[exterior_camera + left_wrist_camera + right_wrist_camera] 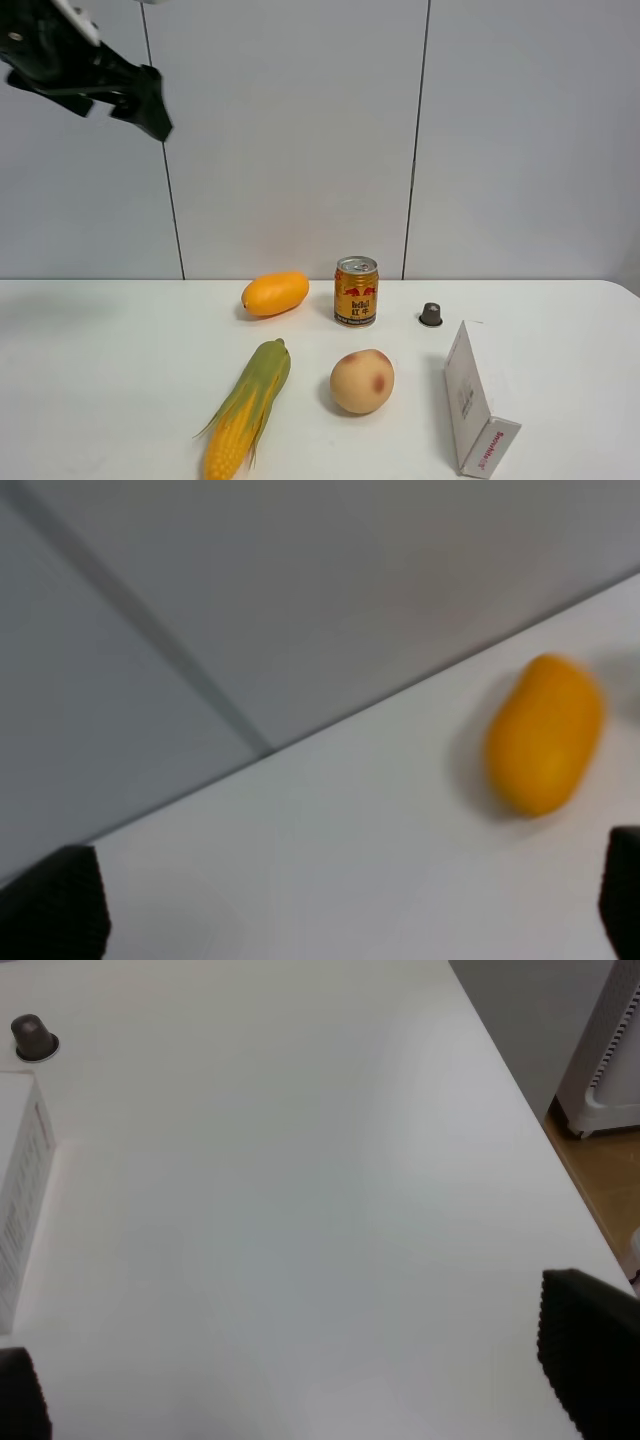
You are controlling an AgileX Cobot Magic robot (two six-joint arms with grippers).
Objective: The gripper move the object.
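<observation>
The object, a tan-beige rounded lump with reddish blotches, lies on the white table at front centre. It shows in neither wrist view. My left gripper hangs high at the upper left, far above the table and far from the object. In the left wrist view its black fingertips stand wide apart with nothing between them, so the left gripper is open. My right gripper is open and empty above the table's bare right part; it is outside the exterior view.
An orange mango, a Red Bull can and a small dark capsule stand at the back. A corn cob lies front left of the object, a white box to its right. The table's right edge drops to the floor.
</observation>
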